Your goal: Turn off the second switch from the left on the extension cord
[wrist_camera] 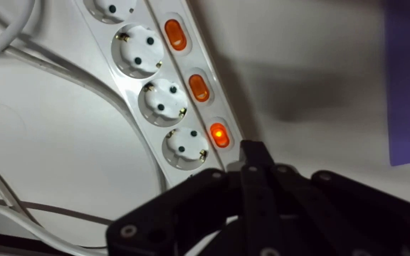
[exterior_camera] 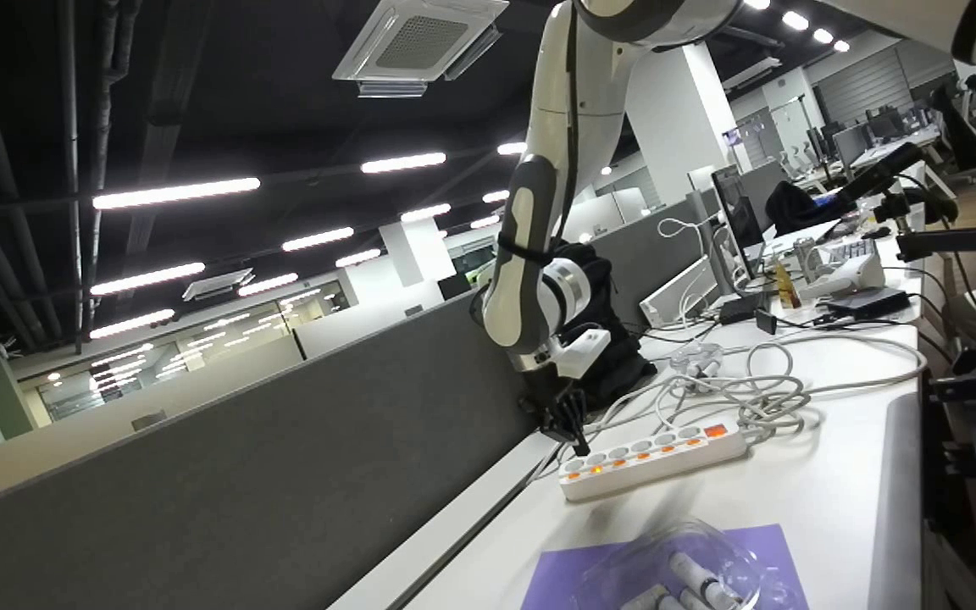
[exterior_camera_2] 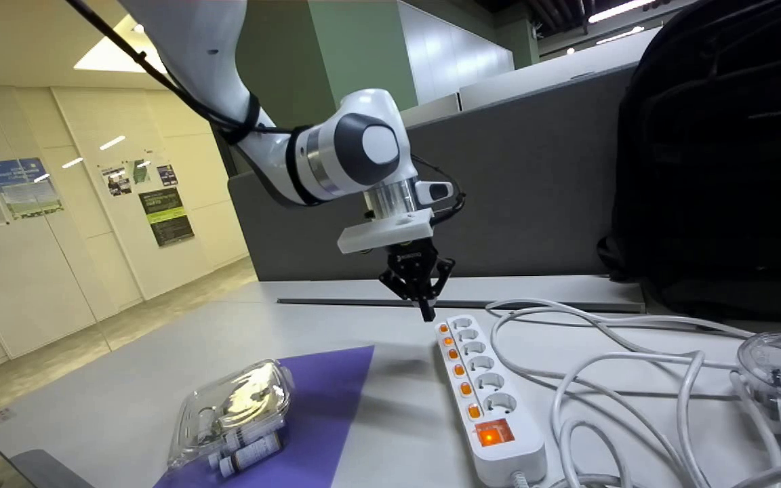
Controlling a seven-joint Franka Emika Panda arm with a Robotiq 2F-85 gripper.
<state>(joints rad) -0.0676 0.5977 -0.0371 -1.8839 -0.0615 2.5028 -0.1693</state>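
Note:
The extension cord is a long white power strip, seen in both exterior views (exterior_camera: 666, 470) (exterior_camera_2: 509, 451) and in the wrist view (wrist_camera: 126, 87). A row of orange switches runs beside its sockets. The second switch from the left (exterior_camera: 596, 468) glows; the lit switch in the wrist view (wrist_camera: 220, 135) lies just ahead of my fingertips. Other switches there look unlit. My gripper (wrist_camera: 256, 153) is shut and empty, pointing down near the strip's far-left end, also in both exterior views (exterior_camera: 579, 447) (exterior_camera_2: 427, 315). It hides that end in the wrist view. It does not touch the strip.
A large main switch (exterior_camera_2: 494, 432) glows at the cable end. Loose white cables (exterior_camera_2: 597, 379) lie beside the strip. A purple sheet (exterior_camera_2: 336, 386) bears a clear plastic container (exterior_camera_2: 234, 407) with small tubes. A grey partition (exterior_camera: 285, 474) and black backpack (exterior_camera_2: 716, 156) stand behind.

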